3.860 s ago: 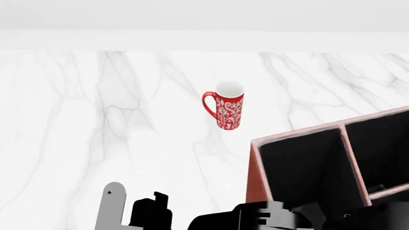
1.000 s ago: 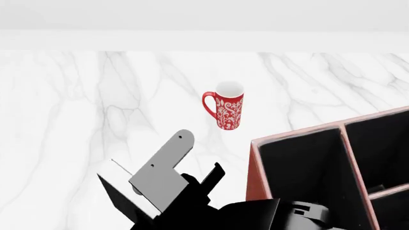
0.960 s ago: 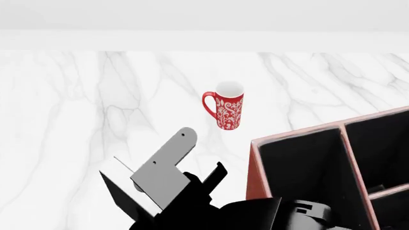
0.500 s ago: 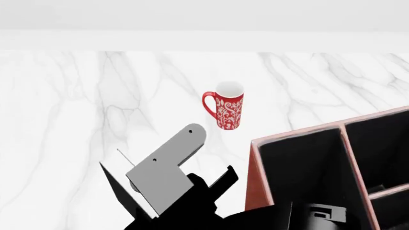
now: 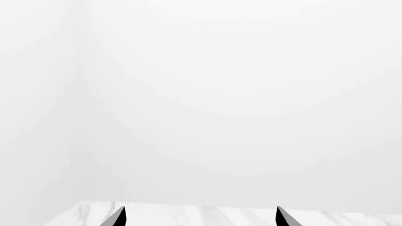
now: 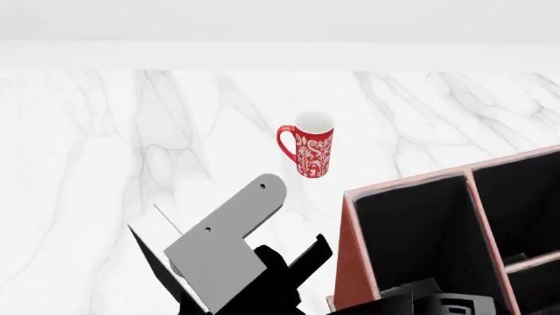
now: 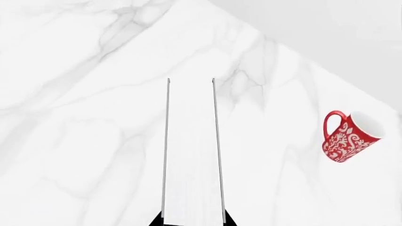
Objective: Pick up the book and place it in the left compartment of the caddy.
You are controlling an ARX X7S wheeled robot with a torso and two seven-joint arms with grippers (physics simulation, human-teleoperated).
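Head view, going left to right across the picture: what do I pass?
The book held in the right gripper, then the red mug, then the caddy with its left compartment first.

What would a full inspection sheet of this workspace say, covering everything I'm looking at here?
Surface: white marble table, no spills seen.
Job's things: black book held off the table, white page edges facing the right wrist camera; caddy stands at the robot's right, its left compartment holds no book.
Clutter: red patterned mug upright, apart from the caddy.
Grippers: right gripper has its jaws closed on the book; left gripper has its jaws open with nothing between them.
Cables: nothing seen.
Surroundings: plain white wall behind the table.
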